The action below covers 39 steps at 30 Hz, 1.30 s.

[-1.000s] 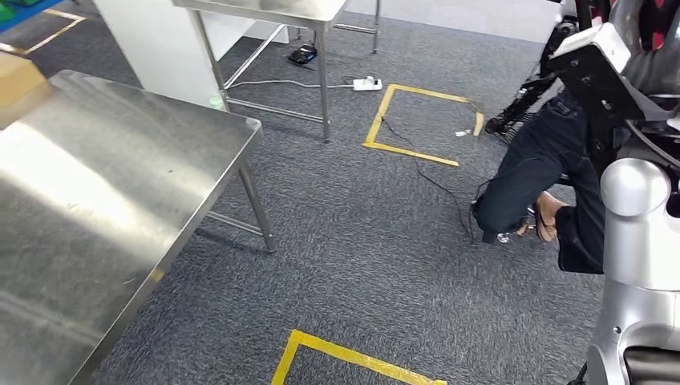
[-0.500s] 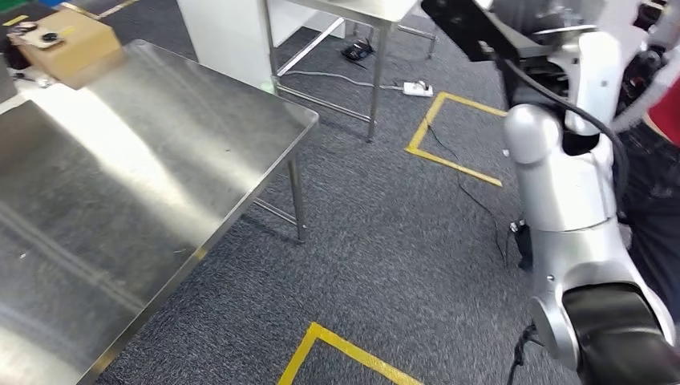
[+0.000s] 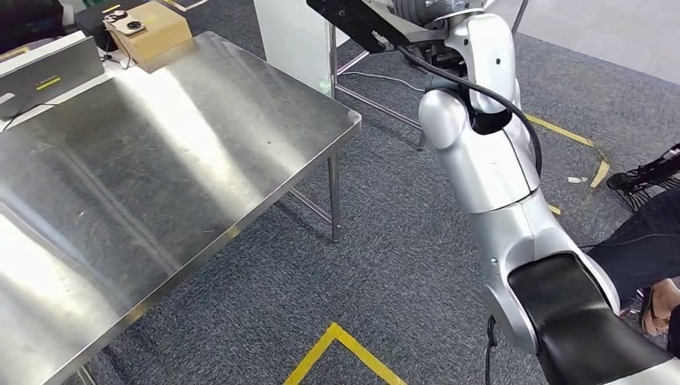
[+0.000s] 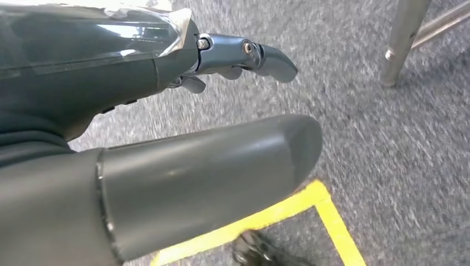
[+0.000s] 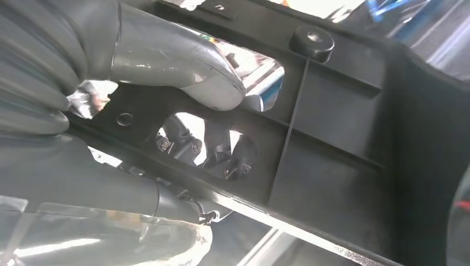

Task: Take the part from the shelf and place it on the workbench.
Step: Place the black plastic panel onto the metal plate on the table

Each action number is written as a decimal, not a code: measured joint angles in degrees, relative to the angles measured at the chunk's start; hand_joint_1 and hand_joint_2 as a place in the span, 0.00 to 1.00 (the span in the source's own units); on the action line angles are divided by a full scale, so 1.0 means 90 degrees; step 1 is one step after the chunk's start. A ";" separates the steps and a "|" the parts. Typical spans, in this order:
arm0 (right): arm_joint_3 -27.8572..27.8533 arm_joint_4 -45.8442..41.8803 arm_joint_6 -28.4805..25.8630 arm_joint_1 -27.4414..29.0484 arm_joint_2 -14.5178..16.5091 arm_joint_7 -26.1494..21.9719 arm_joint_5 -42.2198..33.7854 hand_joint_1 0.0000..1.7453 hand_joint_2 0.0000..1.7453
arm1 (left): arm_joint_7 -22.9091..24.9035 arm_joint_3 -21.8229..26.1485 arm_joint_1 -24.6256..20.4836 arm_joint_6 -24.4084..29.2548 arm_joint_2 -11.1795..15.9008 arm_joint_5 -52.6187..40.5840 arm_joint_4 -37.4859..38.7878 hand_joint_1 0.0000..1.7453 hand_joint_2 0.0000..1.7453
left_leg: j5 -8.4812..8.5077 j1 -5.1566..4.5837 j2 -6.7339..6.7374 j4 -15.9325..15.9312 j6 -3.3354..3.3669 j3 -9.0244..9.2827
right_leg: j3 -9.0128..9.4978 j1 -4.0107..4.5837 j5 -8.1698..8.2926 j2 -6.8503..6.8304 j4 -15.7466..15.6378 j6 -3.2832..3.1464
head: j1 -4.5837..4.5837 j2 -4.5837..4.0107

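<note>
Black flat ribbed plastic part (image 5: 332, 127) gripped in right robot hand (image 5: 166, 83), thumb clamped over it, raised beside shiny steel bench (image 3: 160, 160). Carry step; next, lower onto bench. Left robot hand (image 4: 210, 160) empty, fingers loosely apart.

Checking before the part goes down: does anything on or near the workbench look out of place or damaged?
Nothing looks damaged or spilled. The workbench is bare where the part would land; a cardboard box sits at its far corner. The right hand holds the black part aloft, and a person's leg is close by.
</note>
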 joint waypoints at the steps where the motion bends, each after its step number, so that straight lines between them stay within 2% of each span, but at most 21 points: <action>1: 0.0004 0.0039 0.0004 0.0007 0.0003 -0.0013 0.0011 1.00 1.00 | -0.0003 -0.0001 -0.0027 -0.0011 -0.0009 -0.0011 0.0001 0.00 0.00 | -0.0186 0.0001 0.0098 0.0458 0.0000 -0.0207 | -0.0003 0.0028 -0.0004 -0.0097 0.0001 -0.0016 | -0.0004 0.0000; 3: 0.0013 0.0104 0.0028 0.0037 0.0007 -0.0032 0.0027 1.00 1.00 | -0.0004 -0.0003 -0.0048 -0.0012 -0.0033 -0.0025 0.0002 0.00 0.00 | -0.0291 -0.0001 0.0151 0.0902 0.0021 -0.0387 | -0.0003 0.0076 -0.0013 -0.0284 0.0002 -0.0030 | -0.0003 0.0000; 5: 0.0024 0.0140 0.0047 0.0051 0.0012 -0.0047 0.0035 1.00 1.00 | -0.0003 -0.0002 -0.0050 -0.0010 -0.0041 -0.0038 0.0001 0.00 0.00 | 0.0008 -0.0018 0.0225 0.0347 0.0082 -0.0046 | 0.0012 0.0111 -0.0027 -0.0451 0.0002 -0.0047 | -0.0003 0.0000; 8: 0.0034 0.0160 0.0092 0.0036 0.0008 -0.0113 0.0042 1.00 1.00 | 0.0001 -0.0002 -0.0080 0.0004 -0.0038 -0.0069 0.0000 0.00 0.00 | 0.0290 -0.0139 0.0623 -0.0754 0.0231 0.0593 | 0.0026 0.0201 -0.0057 -0.0667 0.0007 -0.0048 | 0.0002 0.0001; 9: 0.0037 0.0169 0.0123 0.0032 0.0007 -0.0136 0.0044 1.00 1.00 | 0.0004 -0.0002 -0.0092 0.0009 -0.0039 -0.0078 0.0001 0.00 0.00 | 0.0280 -0.0174 0.0663 -0.0853 0.0267 0.0641 | 0.0025 0.0228 -0.0065 -0.0738 0.0006 -0.0036 | 0.0004 0.0001; 11: 0.0040 0.0197 0.0177 0.0027 0.0007 -0.0160 0.0045 1.00 1.00 | 0.0012 -0.0001 -0.0101 0.0018 -0.0043 -0.0084 0.0002 0.00 0.00 | 0.0321 -0.0175 0.0497 -0.0888 0.0326 0.0634 | 0.0023 0.0249 -0.0089 -0.0855 0.0006 0.0003 | 0.0003 0.0001; 13: 0.0033 0.0231 0.0226 0.0019 -0.0015 -0.0193 0.0039 1.00 1.00 | 0.0024 0.0002 -0.0111 0.0019 -0.0050 -0.0085 0.0002 0.00 0.00 | 0.0372 -0.0132 0.0346 -0.0939 0.0393 0.0646 | -0.0064 0.0222 -0.0209 -0.0603 0.0205 0.0042 | 0.0007 0.0001; 15: 0.0025 0.0300 0.0284 0.0020 -0.0064 -0.0256 0.0021 1.00 1.00 | 0.0036 0.0004 -0.0145 -0.0024 -0.0054 -0.0103 0.0001 0.00 0.00 | 0.0408 -0.0094 0.0187 -0.0962 0.0438 0.0647 | -0.0391 0.0176 -0.0510 -0.0184 0.0911 0.0047 | 0.0011 0.0000; 17: 0.0021 0.0421 0.0317 0.0040 -0.0102 -0.0326 0.0002 1.00 1.00 | 0.0038 0.0002 -0.0174 -0.0060 -0.0057 -0.0143 0.0001 0.00 0.00 | 0.0424 -0.0081 -0.0004 -0.0961 0.0448 0.0635 | -0.0797 0.0150 -0.0779 -0.0054 0.1736 0.0063 | 0.0010 0.0000; 18: 0.0021 0.0480 0.0321 0.0051 -0.0111 -0.0349 -0.0003 1.00 1.00 | 0.0038 0.0002 -0.0177 -0.0060 -0.0062 -0.0166 0.0002 0.00 0.00 | 0.0432 -0.0077 -0.0103 -0.0959 0.0443 0.0632 | -0.0890 0.0138 -0.0796 -0.0045 0.1897 0.0099 | 0.0011 0.0000; 20: 0.0012 0.0554 0.0321 0.0058 -0.0116 -0.0368 -0.0015 1.00 1.00 | 0.0038 0.0002 -0.0178 -0.0059 -0.0070 -0.0191 0.0002 0.00 0.00 | 0.0451 -0.0062 -0.0296 -0.0953 0.0415 0.0632 | -0.0695 0.0104 -0.0537 0.0001 0.1427 0.0215 | 0.0012 0.0000; 22: 0.0000 0.0594 0.0321 0.0046 -0.0121 -0.0374 -0.0026 1.00 1.00 | 0.0038 0.0001 -0.0184 -0.0058 -0.0072 -0.0202 0.0002 0.00 0.00 | 0.0471 -0.0058 -0.0475 -0.0939 0.0362 0.0608 | -0.0260 0.0045 -0.0173 0.0270 0.0495 0.0302 | 0.0010 0.0000; 24: -0.0003 0.0633 0.0321 0.0039 -0.0115 -0.0388 -0.0032 1.00 1.00 | 0.0038 0.0001 -0.0188 -0.0050 -0.0068 -0.0199 0.0002 0.00 0.00 | 0.0505 -0.0063 -0.0617 -0.0934 0.0282 0.0543 | -0.0059 0.0028 -0.0014 0.0428 0.0051 0.0269 | 0.0004 0.0000; 26: -0.0004 0.0680 0.0321 0.0035 -0.0089 -0.0399 -0.0035 1.00 1.00 | 0.0038 0.0006 -0.0173 -0.0030 -0.0064 -0.0148 0.0004 0.00 0.00 | 0.0553 -0.0047 -0.0740 -0.0956 0.0196 0.0485 | -0.0070 0.0034 0.0020 0.0291 0.0036 0.0167 | 0.0000 0.0000; 27: -0.0005 0.0708 0.0317 0.0026 -0.0058 -0.0404 -0.0037 1.00 1.00 | 0.0038 0.0011 -0.0161 -0.0021 -0.0067 -0.0114 0.0008 0.00 0.00 | 0.0544 -0.0047 -0.0706 -0.0940 0.0163 0.0448 | -0.0071 0.0025 0.0041 0.0222 0.0025 0.0121 | -0.0003 0.0000; 29: -0.0007 0.0782 0.0290 0.0005 0.0011 -0.0438 -0.0045 1.00 1.00 | 0.0038 0.0036 -0.0162 -0.0004 -0.0063 -0.0050 0.0015 0.00 0.00 | 0.0324 -0.0058 -0.0378 -0.0598 0.0108 0.0259 | -0.0067 -0.0009 0.0067 0.0076 -0.0001 0.0012 | -0.0039 0.0000; 31: -0.0006 0.0878 0.0258 0.0009 0.0062 -0.0478 -0.0053 1.00 1.00 | 0.0038 0.0061 -0.0186 -0.0004 -0.0055 -0.0014 0.0018 0.00 0.00 | -0.0082 -0.0056 0.0014 0.0212 0.0058 -0.0114 | -0.0067 0.0025 0.0060 -0.0076 -0.0002 -0.0054 | -0.0075 0.0000; 33: -0.0003 0.0991 0.0248 0.0053 0.0102 -0.0497 -0.0059 1.00 1.00 | 0.0041 0.0077 -0.0190 -0.0027 -0.0053 0.0017 0.0022 0.00 0.00 | -0.0281 -0.0039 0.0128 0.0825 0.0026 -0.0389 | -0.0067 0.0052 0.0049 -0.0255 0.0000 -0.0070 | -0.0075 0.0000; 35: 0.0001 0.1095 0.0248 0.0097 0.0149 -0.0530 -0.0067 1.00 1.00 | 0.0055 0.0101 -0.0179 -0.0050 -0.0052 0.0050 0.0026 0.00 0.00 | -0.0081 -0.0033 0.0186 0.0537 0.0029 -0.0208 | -0.0062 0.0061 0.0041 -0.0423 0.0001 -0.0076 | -0.0075 0.0000; 37: 0.0002 0.1198 0.0259 0.0108 0.0188 -0.0592 -0.0068 1.00 1.00 | 0.0083 0.0144 -0.0178 -0.0056 -0.0036 0.0086 0.0027 0.00 0.00 | 0.0231 -0.0066 0.0419 -0.0345 0.0077 0.0318 | -0.0050 0.0096 0.0018 -0.0571 0.0004 -0.0058 | -0.0076 0.0000; 39: 0.0006 0.1330 0.0279 0.0121 0.0210 -0.0652 -0.0057 1.00 1.00 | 0.0103 0.0181 -0.0172 -0.0069 -0.0023 0.0110 0.0027 0.00 0.00 | 0.0336 -0.0120 0.0575 -0.0856 0.0148 0.0619 | -0.0036 0.0156 -0.0010 -0.0707 0.0003 -0.0016 | -0.0064 0.0000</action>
